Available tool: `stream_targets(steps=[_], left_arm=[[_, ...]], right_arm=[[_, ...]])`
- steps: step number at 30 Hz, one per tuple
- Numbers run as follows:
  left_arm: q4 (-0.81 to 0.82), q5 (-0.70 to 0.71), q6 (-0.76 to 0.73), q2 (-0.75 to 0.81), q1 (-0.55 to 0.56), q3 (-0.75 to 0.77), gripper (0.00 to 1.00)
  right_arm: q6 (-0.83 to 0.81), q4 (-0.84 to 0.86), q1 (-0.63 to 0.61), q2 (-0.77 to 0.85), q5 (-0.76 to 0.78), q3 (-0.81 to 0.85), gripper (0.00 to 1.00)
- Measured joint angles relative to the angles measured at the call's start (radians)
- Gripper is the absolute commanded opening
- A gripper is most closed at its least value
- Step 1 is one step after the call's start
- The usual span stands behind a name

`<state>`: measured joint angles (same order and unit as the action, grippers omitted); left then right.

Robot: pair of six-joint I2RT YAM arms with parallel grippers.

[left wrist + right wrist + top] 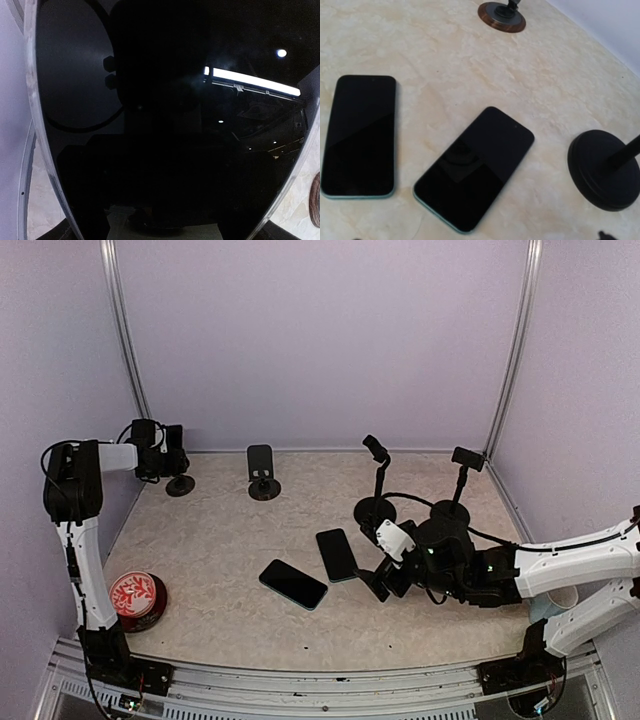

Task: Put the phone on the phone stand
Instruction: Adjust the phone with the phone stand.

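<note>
Two dark phones lie flat mid-table, one to the left of the other. My right gripper hovers low just right of them, open, with nothing between its fingers; only its tips show at the bottom edge of the right wrist view. My left gripper is at the back left corner, over a small phone stand. A glossy black phone screen with silver edges fills the left wrist view and hides the fingers. I cannot tell whether this phone is gripped or resting on the stand.
Another stand with a flat plate stands at the back middle. Two tall pole stands rise right of centre; one's round base sits close to my right gripper. A red round tin sits at the front left.
</note>
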<state>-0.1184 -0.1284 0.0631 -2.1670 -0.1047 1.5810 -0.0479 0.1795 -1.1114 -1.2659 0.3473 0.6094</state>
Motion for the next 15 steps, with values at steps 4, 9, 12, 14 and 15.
stream_targets(steps=[4, 9, 12, 14, 15], left_arm=[[0.002, -0.005, 0.008, 0.000, -0.001, 0.000, 0.72], [0.014, -0.010, 0.026, 0.000, -0.001, -0.004, 0.84], [0.014, -0.009, 0.035, 0.000, -0.001, -0.004, 0.89], [0.015, -0.006, 0.038, 0.000, 0.000, -0.004, 0.92], [0.016, -0.004, 0.040, 0.000, 0.001, -0.004, 0.93]], right_arm=[[-0.003, 0.001, 0.000, -0.009, -0.005, 0.004, 1.00], [-0.007, 0.001, 0.000, -0.014, -0.012, 0.005, 1.00], [-0.011, 0.001, 0.000, -0.014, -0.014, 0.009, 1.00], [-0.011, 0.002, 0.000, -0.014, -0.014, 0.013, 1.00], [-0.011, 0.002, 0.000, -0.014, -0.014, 0.014, 1.00]])
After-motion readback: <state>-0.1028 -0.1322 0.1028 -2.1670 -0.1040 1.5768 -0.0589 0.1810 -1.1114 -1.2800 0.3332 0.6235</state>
